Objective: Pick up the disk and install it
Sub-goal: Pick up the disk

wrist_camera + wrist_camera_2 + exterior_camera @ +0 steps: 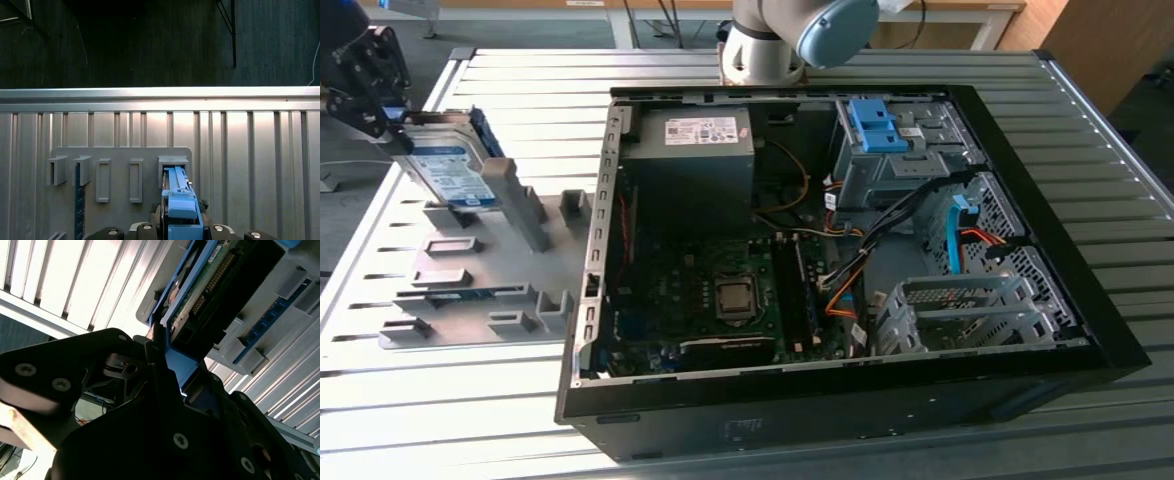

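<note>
The gripper (pixel 398 122) is clamped on the disk (pixel 455 168), gripping its blue carrier edge. The disk stands upright over the grey slotted holder (pixel 480 295) on the tabletop (pixel 440 400).

Disk (pixel 451 168): silver drive with a white-and-blue label, in a bright blue carrier frame. Stands on edge, near upright, slightly tilted. Upper end clamped in the gripper (pixel 398 128). Lower end at a slot of the grey fixture plate (pixel 480 300), at the exterior view's left; contact not discernible. Green circuit-board face (pixel 210 275) visible in the second wrist view.
</note>
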Controlling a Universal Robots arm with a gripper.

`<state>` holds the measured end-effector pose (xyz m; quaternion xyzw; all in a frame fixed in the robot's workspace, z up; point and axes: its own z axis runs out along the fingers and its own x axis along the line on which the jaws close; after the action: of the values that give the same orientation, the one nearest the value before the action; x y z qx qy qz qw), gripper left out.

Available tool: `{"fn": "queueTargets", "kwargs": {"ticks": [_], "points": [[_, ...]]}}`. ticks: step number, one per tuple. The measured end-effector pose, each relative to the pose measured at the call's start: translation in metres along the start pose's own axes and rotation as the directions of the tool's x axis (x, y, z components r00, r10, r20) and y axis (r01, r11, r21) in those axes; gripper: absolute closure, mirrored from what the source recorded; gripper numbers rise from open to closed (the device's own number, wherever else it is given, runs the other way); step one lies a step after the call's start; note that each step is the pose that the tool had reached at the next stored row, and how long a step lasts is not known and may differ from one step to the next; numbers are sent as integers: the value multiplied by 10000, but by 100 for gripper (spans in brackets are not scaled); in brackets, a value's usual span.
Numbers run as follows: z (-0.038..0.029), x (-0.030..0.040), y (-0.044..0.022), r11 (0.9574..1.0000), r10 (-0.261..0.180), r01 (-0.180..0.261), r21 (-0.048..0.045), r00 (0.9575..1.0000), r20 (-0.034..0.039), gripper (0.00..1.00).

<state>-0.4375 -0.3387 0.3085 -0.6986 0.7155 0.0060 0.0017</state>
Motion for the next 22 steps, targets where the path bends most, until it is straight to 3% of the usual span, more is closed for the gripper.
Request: {"fn": "queueTargets", "kwargs": {"ticks": [22], "points": [[-239,-3,2,10000,0,0,1,10000,0,63]]}}
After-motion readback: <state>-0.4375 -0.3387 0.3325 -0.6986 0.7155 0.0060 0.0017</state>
